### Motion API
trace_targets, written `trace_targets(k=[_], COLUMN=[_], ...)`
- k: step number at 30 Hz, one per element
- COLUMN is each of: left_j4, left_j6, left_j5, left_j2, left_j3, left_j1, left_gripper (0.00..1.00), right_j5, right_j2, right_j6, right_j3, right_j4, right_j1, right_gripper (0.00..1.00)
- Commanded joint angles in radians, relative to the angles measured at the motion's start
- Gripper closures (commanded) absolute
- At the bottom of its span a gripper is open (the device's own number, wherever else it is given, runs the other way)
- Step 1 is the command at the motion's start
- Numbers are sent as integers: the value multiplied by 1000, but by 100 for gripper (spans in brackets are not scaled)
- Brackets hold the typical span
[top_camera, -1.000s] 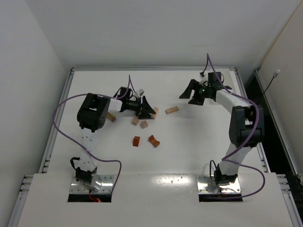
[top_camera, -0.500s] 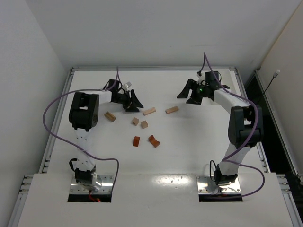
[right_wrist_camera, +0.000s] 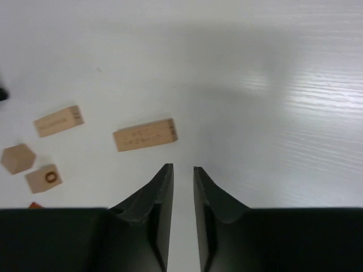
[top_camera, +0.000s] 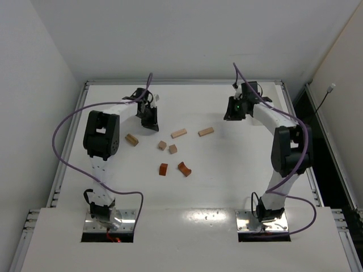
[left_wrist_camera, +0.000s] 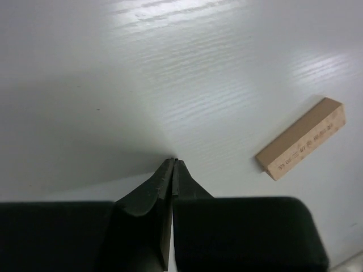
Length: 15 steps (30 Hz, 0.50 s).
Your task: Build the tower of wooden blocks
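Seven small wooden blocks loose and unstacked on the table: probably light, stiff, smooth, best pinched across flat parallel sides. Left gripper fully closed, empty, near a tan bar; right gripper almost closed, empty. One second earlier both spread wide, left among the blocks.
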Motion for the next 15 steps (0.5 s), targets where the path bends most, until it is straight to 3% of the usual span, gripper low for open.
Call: trace_targets(k=[1, 6, 15], left_j4=[-106, -143, -129], left_j6=[109, 173, 203], left_j5=[-155, -166, -130], left_j2=[-53, -53, -51], left_j3=[35, 44, 35], left_j1=[-52, -132, -209], left_gripper=[100, 100, 100], right_j5=[212, 234, 171], right_j2=[2, -18, 13], right_j6=[-119, -130, -27], right_j3=[56, -36, -69], right_j4=[-77, -97, -168], right_j1=[20, 71, 91], right_gripper=[89, 96, 95])
